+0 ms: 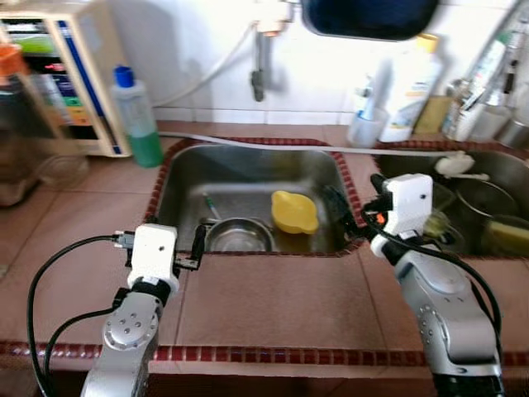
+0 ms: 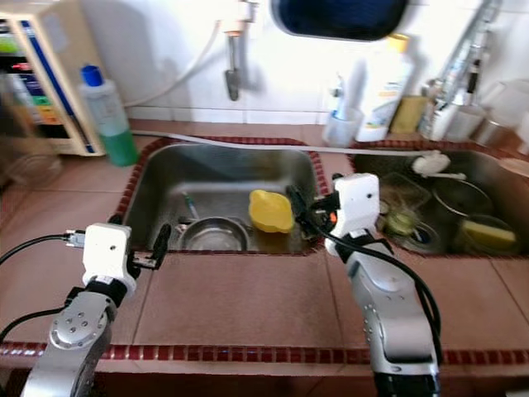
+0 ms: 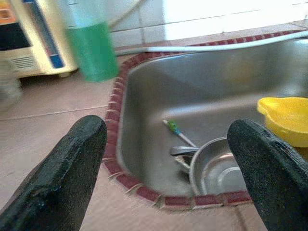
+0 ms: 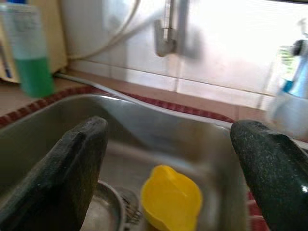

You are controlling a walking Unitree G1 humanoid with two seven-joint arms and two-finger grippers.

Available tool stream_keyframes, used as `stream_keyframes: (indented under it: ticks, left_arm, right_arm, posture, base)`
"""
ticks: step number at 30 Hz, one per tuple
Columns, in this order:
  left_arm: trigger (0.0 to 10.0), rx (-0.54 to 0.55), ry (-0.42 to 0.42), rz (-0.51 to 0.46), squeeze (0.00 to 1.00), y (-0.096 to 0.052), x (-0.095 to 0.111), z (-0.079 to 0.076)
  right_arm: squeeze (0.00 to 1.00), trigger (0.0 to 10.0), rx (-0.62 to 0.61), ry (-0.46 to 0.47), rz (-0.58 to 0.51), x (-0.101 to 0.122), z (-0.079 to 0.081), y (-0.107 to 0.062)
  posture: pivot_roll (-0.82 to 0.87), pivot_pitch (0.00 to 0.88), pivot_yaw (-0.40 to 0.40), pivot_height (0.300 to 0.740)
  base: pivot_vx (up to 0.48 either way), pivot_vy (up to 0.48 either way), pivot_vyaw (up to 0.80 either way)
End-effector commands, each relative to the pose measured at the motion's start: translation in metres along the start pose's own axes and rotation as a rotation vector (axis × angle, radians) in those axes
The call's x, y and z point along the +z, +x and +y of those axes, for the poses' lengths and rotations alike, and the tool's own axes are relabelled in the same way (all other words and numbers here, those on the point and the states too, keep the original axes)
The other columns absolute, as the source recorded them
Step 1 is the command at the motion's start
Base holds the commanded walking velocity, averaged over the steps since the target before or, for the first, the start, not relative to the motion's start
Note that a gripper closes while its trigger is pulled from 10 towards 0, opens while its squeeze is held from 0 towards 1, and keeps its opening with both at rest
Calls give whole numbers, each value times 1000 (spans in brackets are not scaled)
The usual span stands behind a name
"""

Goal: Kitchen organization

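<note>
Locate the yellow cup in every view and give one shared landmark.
Left eye: yellow cup in the sink basin, right of the steel bowl.
Right eye: cup, same spot.
Left wrist: cup, beyond the bowl.
Right wrist: cup, between the fingers.
Landmark: green-liquid bottle.

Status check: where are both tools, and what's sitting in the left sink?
Both tools open, empty: left tool at sink front rim, right tool over its right edge. Yellow bowl and steel bowl in basin. Nothing blocking.
</note>
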State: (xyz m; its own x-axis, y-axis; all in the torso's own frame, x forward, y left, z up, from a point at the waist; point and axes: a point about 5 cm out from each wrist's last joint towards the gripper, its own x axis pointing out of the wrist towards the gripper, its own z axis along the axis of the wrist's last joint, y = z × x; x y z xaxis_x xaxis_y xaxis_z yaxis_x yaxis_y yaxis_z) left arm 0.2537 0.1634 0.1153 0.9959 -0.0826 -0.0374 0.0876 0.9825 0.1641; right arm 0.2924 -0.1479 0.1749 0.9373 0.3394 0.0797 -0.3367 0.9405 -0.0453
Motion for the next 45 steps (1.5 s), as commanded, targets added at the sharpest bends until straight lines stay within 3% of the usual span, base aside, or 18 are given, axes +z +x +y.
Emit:
stream_keyframes:
  ticks: [1, 21, 45]
  left_arm:
    - [10000, -1, 1, 3, 0, 0, 2, 2]
    - [10000, -16, -1, 11, 0, 1, 2, 3]
    - [10000, -31, -8, 17, 0, 3, 2, -1]
  right_arm:
    - [0, 10000, -5, 6, -5, 0, -2, 1]
    - [0, 10000, 1, 33, -3, -4, 6, 3]
    - [0, 10000, -17, 37, -11, -1, 3, 6]
  posture:
    - [54, 0, 13, 740]
    - [56, 0, 20, 740]
    - [49, 0, 19, 740]
  base:
    - [0, 0, 0]
    - [-199, 0, 0]
    - [-281, 0, 0]
